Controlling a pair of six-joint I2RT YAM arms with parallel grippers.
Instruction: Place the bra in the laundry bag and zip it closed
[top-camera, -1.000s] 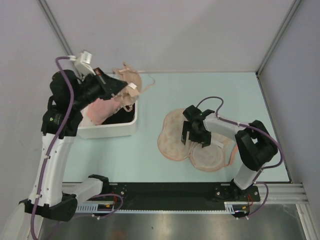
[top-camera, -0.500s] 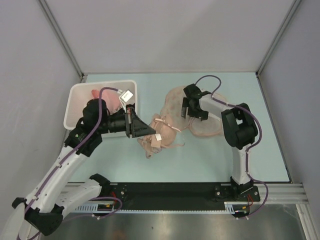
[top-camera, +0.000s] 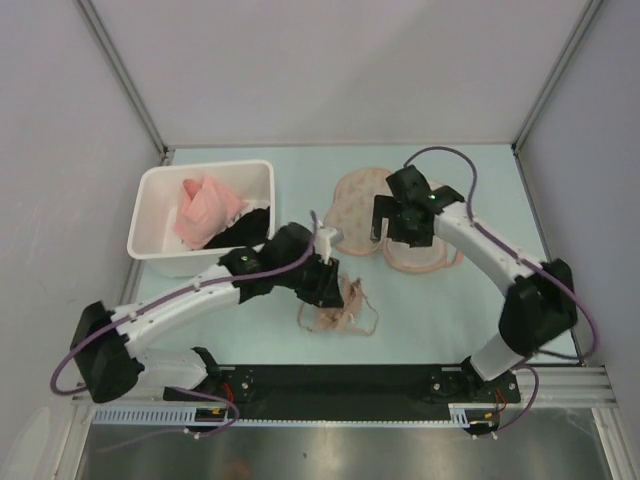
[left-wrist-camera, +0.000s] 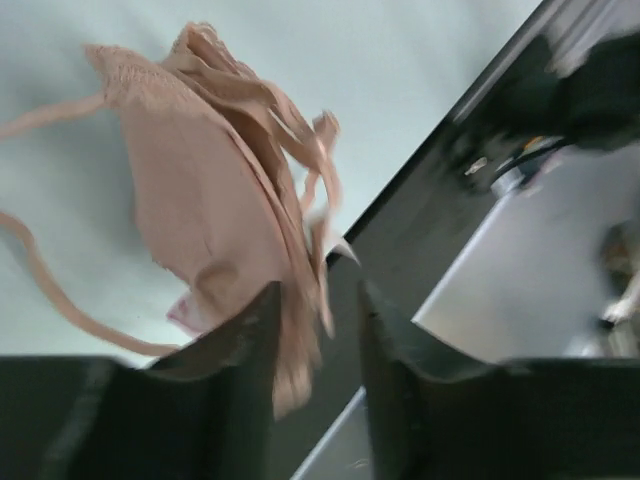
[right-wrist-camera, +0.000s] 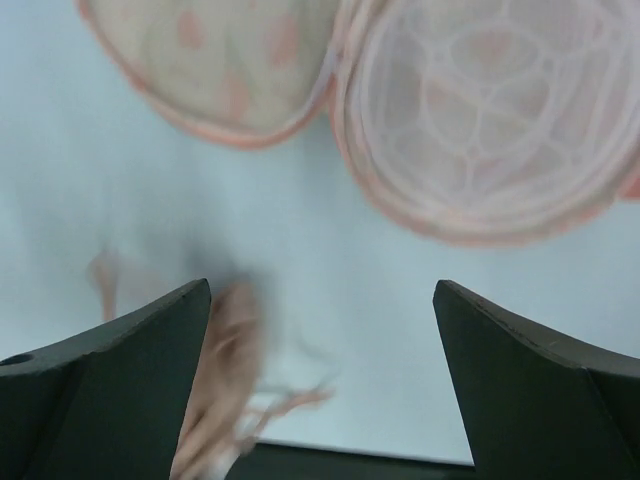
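Note:
The beige bra (top-camera: 342, 308) hangs crumpled above the table in front of the open laundry bag (top-camera: 358, 198), whose second lobe (top-camera: 422, 256) shows white mesh lining. My left gripper (top-camera: 328, 285) is at the bra's left edge. In the left wrist view the bra (left-wrist-camera: 205, 190) hangs past my left gripper (left-wrist-camera: 318, 295). A fold lies between the slightly parted jaws, against one finger only. My right gripper (top-camera: 392, 222) hovers over the bag, wide open and empty (right-wrist-camera: 320, 340). The right wrist view shows the bag's two lobes (right-wrist-camera: 225, 60) and the blurred bra (right-wrist-camera: 225, 390).
A white plastic bin (top-camera: 160, 185) at the left holds a pink cloth (top-camera: 207, 205) and a black garment (top-camera: 240, 227). The black rail (top-camera: 330, 380) runs along the table's near edge, close to the bra. Grey walls enclose the back and sides.
My left arm has carried the bra from over the bin down to above the table's front centre. The bag has shifted towards the back, and my right gripper has moved with it.

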